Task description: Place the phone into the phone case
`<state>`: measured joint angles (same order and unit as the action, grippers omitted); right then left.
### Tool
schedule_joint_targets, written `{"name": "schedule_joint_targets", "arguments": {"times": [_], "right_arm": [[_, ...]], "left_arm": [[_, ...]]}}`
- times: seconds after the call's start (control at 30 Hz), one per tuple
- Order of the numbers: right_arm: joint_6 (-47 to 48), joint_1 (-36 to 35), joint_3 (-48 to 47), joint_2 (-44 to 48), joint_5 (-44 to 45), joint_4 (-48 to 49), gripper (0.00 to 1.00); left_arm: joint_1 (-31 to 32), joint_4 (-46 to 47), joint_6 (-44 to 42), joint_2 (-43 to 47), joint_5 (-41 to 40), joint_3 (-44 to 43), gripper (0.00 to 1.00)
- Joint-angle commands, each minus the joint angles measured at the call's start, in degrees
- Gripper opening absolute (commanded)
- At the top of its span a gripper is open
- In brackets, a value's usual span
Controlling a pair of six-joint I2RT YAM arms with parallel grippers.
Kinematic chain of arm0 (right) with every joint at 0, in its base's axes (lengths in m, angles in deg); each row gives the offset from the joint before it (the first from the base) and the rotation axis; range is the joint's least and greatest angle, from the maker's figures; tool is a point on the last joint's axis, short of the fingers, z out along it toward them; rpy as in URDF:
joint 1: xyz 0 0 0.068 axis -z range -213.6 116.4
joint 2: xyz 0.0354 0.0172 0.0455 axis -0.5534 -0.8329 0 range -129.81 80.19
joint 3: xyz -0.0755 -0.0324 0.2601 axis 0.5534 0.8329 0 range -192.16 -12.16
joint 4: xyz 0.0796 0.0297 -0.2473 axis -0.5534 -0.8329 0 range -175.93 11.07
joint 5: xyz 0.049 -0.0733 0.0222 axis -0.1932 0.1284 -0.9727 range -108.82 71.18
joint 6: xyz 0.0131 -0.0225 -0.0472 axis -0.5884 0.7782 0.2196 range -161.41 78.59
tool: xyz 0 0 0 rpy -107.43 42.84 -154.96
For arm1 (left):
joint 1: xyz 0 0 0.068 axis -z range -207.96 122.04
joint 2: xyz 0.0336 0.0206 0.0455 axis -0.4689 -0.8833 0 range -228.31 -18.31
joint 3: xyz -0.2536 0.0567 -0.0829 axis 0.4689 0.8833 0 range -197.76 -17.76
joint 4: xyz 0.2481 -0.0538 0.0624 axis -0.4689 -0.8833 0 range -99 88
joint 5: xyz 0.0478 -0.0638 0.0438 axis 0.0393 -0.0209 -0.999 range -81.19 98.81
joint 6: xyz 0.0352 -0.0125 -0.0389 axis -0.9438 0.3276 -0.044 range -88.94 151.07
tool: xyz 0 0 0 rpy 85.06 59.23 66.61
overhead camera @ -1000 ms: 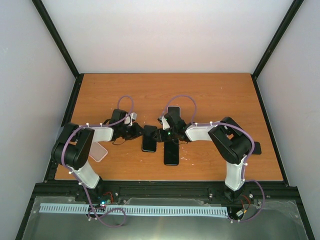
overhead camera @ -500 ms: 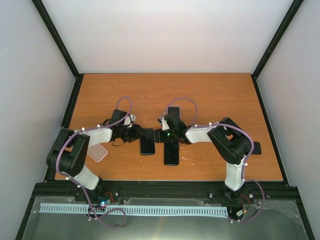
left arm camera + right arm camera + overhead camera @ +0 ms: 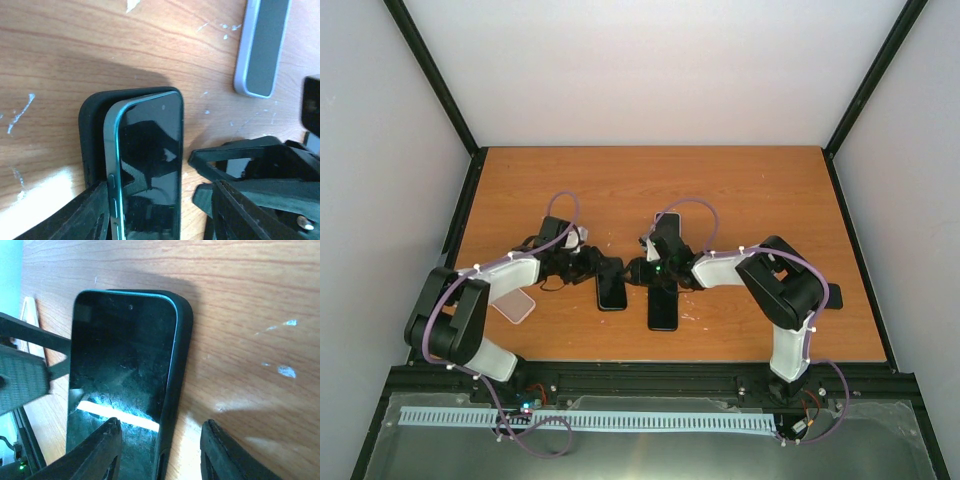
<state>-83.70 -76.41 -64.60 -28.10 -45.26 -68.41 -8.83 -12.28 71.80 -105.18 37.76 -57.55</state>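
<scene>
The table (image 3: pixel 740 190) is the biggest thing in front of me, a wood-grain top boxed in by pale walls. Both my arms reach in over it towards the middle, and my claws nearly meet there.

My left claw (image 3: pixel 594 268) is released. From its wrist I see its fingers spread wide on either side of the phone (image 3: pixel 612 292). One finger (image 3: pixel 75 220) lies against the case's side wall, and the other stands well clear of the phone's far edge.

My right claw (image 3: pixel 636 272) is released as well. Its fingers (image 3: pixel 220 452) are parted over one long edge of the case, with bare wood showing between that edge and the outer finger. The inner finger overlaps the lower part of the screen; I cannot tell whether it is pressing.

The phone lies face up on the table between my two claws, inside the black phone case (image 3: pixel 182 340). On the long side my right wrist sees, the case wall wraps it. On the long side my left wrist sees, the teal rim with its buttons shows above the case wall.

Just beside it, towards my right arm, a second dark phone (image 3: pixel 662 308) lies flat. A pale translucent case (image 3: pixel 516 305) sits near my left arm. White flecks (image 3: pixel 287 371) dot the wood.
</scene>
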Motion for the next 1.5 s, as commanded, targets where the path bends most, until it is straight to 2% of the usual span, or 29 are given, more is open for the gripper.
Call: {"name": "schedule_joint_targets", "arguments": {"times": [0.0,0.17,0.37,0.67,0.97,1.07,1.23,1.37,1.47], "right_arm": [[-1.3,-0.5,0.9,-0.4,-0.5,1.7,0.43],[-1.5,-0.7,0.8,-0.5,-0.6,1.7,0.42],[-2.8,-1.6,0.1,-1.4,-0.8,2.8,0.42],[-6.5,-2.8,-0.1,-3.0,0.0,4.7,0.42],[-14.9,-2.7,2.8,-3.7,-3.5,18.2,0.43],[-16.6,-2.7,2.5,-3.1,-4.4,19.5,0.44],[-18.1,-2.7,2.5,-0.3,-6.5,22.1,0.45],[-18.9,-2.7,3.2,1.6,-7.2,23.4,0.45],[-22.9,-2.7,4.8,1.3,-8.4,28.2,0.45]], "left_arm": [[0.0,-1.0,1.8,3.6,-0.1,-1.3,0.56],[0.0,-5.7,2.0,3.3,-5.4,-2.4,0.56],[0.0,-5.8,2.6,3.6,-7.8,-1.0,0.56],[0.0,0.0,2.0,-0.2,-5.2,3.0,0.23],[0.0,6.9,4.4,-0.7,0.6,7.7,0.14],[0.0,9.1,4.9,-1.4,3.4,8.7,0.08],[0.1,11.6,6.9,-1.0,6.8,10.1,0.09],[0.1,11.5,7.6,0.2,7.5,10.1,0.17],[0.1,10.8,7.1,0.9,7.3,10.0,0.21]]}}
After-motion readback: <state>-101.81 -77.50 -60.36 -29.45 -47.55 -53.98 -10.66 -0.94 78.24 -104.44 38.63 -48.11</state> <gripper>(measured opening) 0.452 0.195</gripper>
